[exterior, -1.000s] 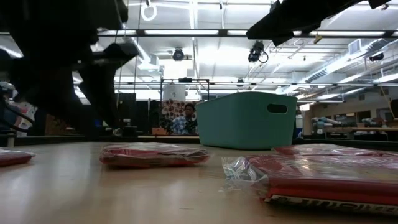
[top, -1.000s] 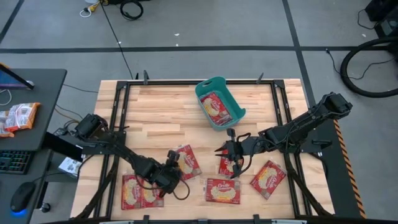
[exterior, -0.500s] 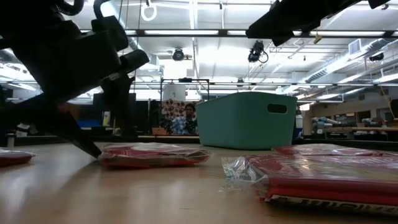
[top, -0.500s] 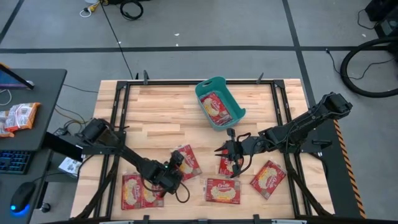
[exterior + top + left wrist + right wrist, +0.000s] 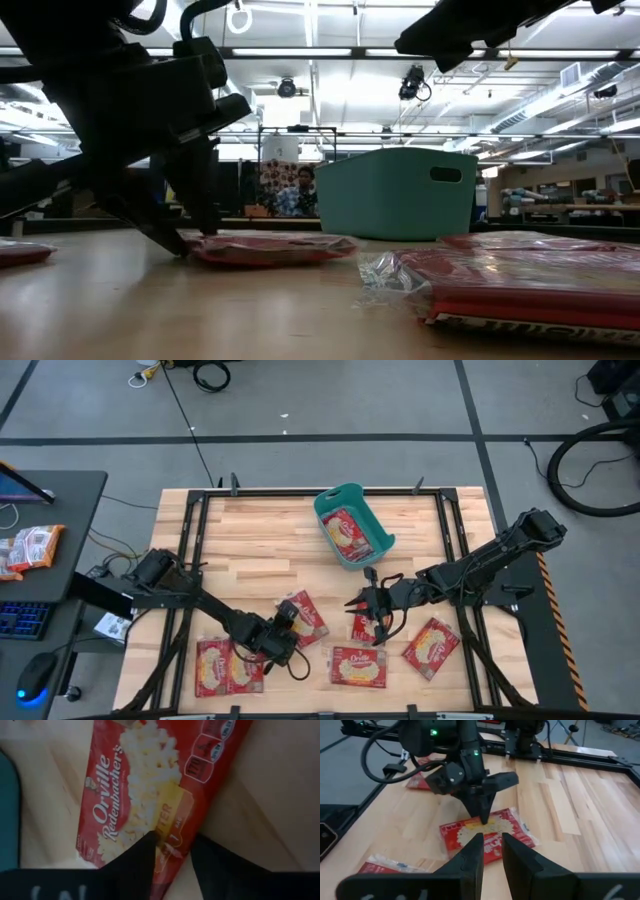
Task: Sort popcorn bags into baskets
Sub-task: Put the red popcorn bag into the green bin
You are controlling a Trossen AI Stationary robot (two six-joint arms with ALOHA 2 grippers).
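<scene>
Red popcorn bags lie flat on the wooden table. One bag [image 5: 303,618] lies left of centre, and my left gripper [image 5: 287,630] is closing on its near end. My right gripper [image 5: 368,603] hovers above another bag [image 5: 365,627], its fingers a narrow gap apart with nothing between them. The right wrist view looks across at the left gripper [image 5: 482,817] on its bag [image 5: 490,832]. Toward the far edge stands the teal basket [image 5: 372,512], with one bag [image 5: 347,532] inside it. My left gripper is closing its two fingers on the near end of the bag [image 5: 172,845], at the edge of the wrapper. The fingers [image 5: 205,215] slant down from the table's near left side. The bag lies flat, its far part [image 5: 290,248] on the table.
More bags lie near the front edge: two overlapping [image 5: 225,665] at the left, one [image 5: 358,665] in the middle, one [image 5: 432,645] at the right. Black frame rails [image 5: 190,540] run along the table's sides. An orange-and-white packet [image 5: 30,548] lies on the side desk.
My left gripper has sunk onto the bag's near end and rolled a little. Its fingers have closed in a little on the bag. The bag has slid a short way toward the table's right edge, still flat on the wood.
</scene>
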